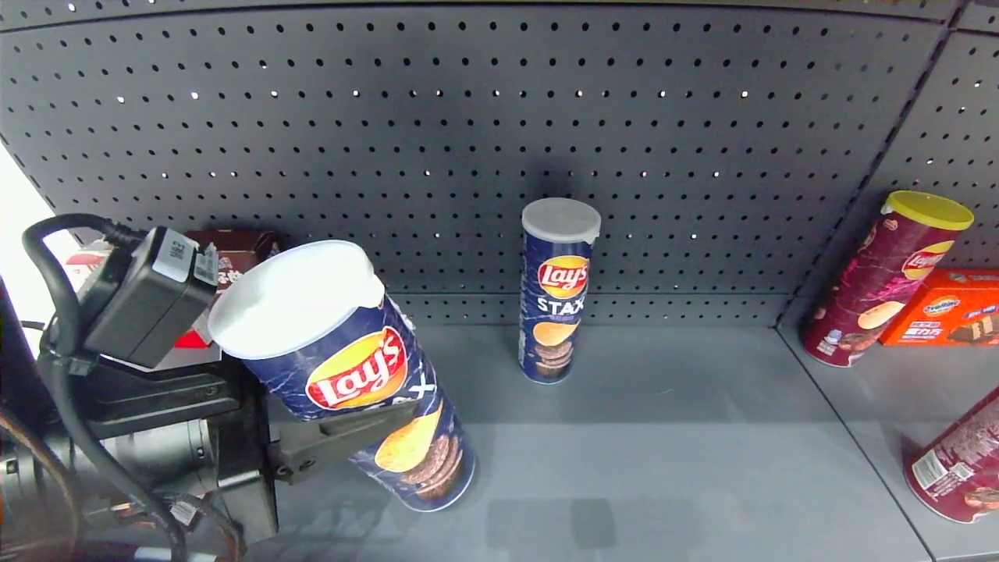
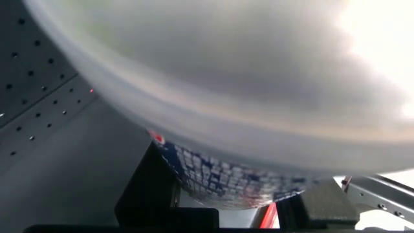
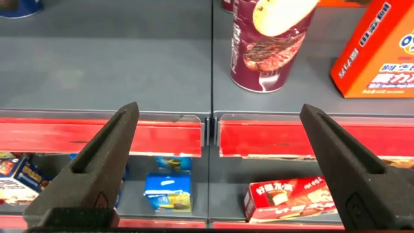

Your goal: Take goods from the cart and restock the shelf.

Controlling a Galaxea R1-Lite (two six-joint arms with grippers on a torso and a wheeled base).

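Grey shelf boards (image 1: 663, 453) backed by a perforated panel (image 1: 468, 117) are carrying the goods. Nearest to us, our left gripper (image 1: 351, 439) is clamping around a held blue can (image 1: 351, 367). It is tilting with its white lid toward us and its base low over the shelf; we cannot tell whether the base is touching. This held blue can is sitting to the left of, and nearer than, an upright blue can (image 1: 556, 304), well apart from it.

Our right gripper (image 3: 220, 171) is hovering with its two dark fingers (image 3: 97, 168) spread wide and nothing between them, out in front of the shelf's red edge strip (image 3: 155, 136).

Farther back, the upright blue can is standing close to the panel. Well to its right, a yellow-lidded maroon can (image 1: 882, 281) is standing just beside an orange box (image 1: 944, 308). Also to the right of the upright blue can, but nearer to us, a second maroon can (image 1: 956, 468) is showing at the edge. Far to its left, a dark box (image 1: 234, 250) is resting against the panel.
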